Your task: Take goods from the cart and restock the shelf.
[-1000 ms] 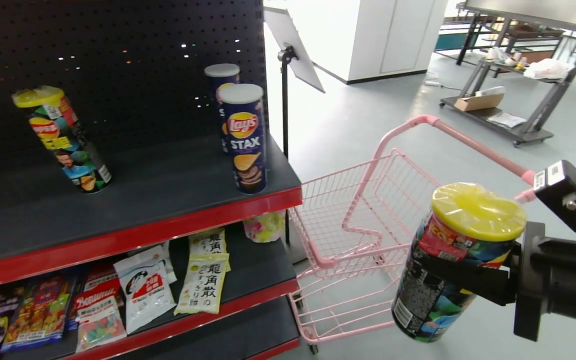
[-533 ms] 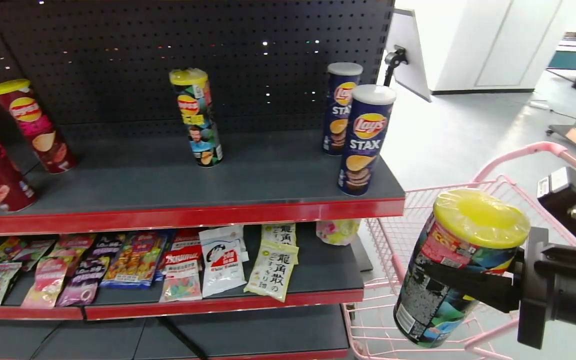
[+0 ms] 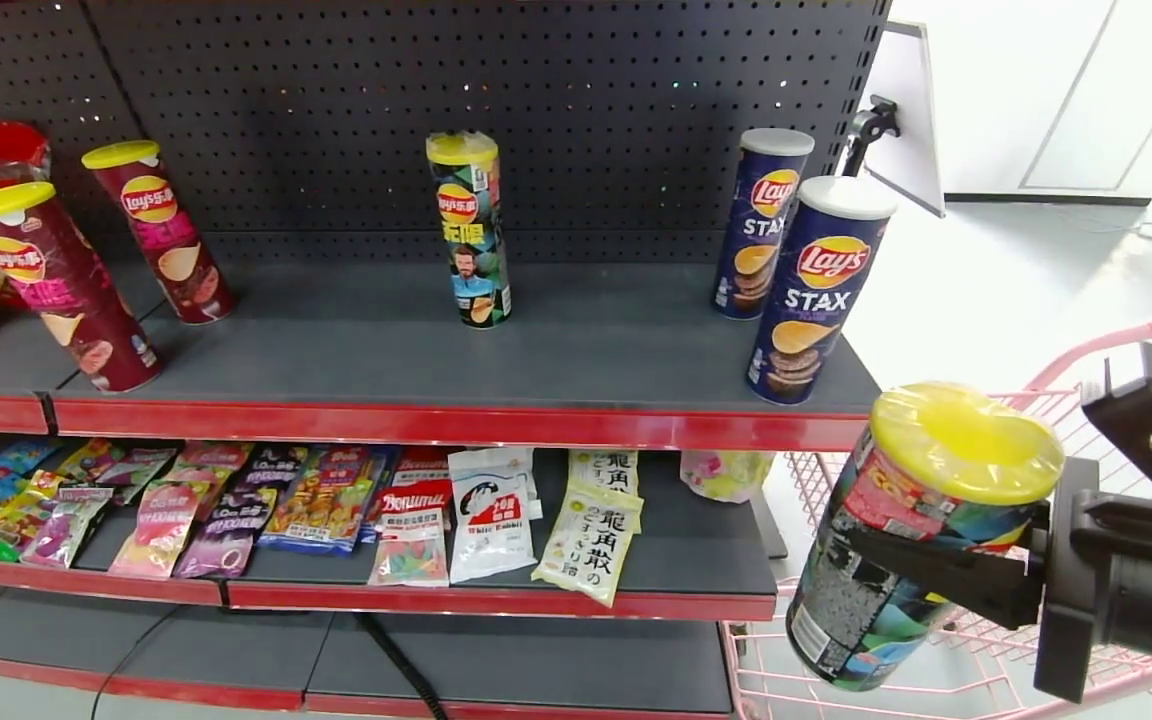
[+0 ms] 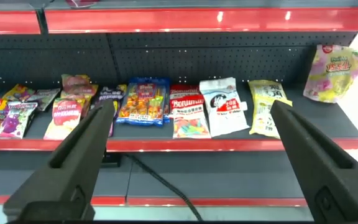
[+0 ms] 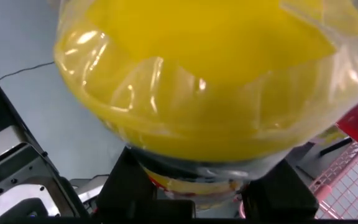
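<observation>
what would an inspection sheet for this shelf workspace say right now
surface: upper shelf, dark board, red front edge
job's things: yellow-lidded can held beside the pink cart; matching can upright on the upper shelf
clutter: blue cans, maroon cans, snack bags on the shelf below
hands: right hand shut on the can; left hand open, facing the snack bags
cables: black cable across the bottom shelf
surroundings: white board on a stand
</observation>
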`<state>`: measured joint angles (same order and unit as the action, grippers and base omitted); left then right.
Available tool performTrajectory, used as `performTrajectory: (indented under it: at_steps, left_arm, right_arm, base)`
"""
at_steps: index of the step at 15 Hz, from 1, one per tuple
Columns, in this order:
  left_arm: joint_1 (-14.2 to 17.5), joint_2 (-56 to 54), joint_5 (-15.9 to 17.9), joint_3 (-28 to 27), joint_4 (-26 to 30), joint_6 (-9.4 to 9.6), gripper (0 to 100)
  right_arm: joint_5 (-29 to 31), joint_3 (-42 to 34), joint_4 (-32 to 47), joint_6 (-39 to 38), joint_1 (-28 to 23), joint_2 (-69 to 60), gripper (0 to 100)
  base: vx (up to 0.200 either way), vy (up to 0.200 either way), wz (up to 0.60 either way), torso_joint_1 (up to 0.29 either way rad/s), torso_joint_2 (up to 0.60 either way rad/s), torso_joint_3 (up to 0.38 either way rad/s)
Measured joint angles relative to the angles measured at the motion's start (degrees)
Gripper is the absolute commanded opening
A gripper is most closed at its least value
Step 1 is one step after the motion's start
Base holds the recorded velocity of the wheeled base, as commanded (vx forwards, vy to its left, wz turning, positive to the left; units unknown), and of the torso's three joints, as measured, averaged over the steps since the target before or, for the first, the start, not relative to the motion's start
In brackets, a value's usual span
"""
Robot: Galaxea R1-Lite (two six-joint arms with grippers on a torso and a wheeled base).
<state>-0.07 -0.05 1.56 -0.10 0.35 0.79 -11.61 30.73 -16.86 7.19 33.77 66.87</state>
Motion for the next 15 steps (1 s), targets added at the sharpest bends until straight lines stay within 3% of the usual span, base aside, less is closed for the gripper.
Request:
performTrajectory:
  at_steps: [15]
  left_arm:
    - [0.07, 0.00, -0.06, 0.00, -0.02, 0.21, 100]
  right_arm:
    - [-8.69, -2.93, -1.50, -0.06, -0.17, -3.00, 0]
  base:
    - [0.000, 0.200, 0.00, 0.002, 0.00, 0.003]
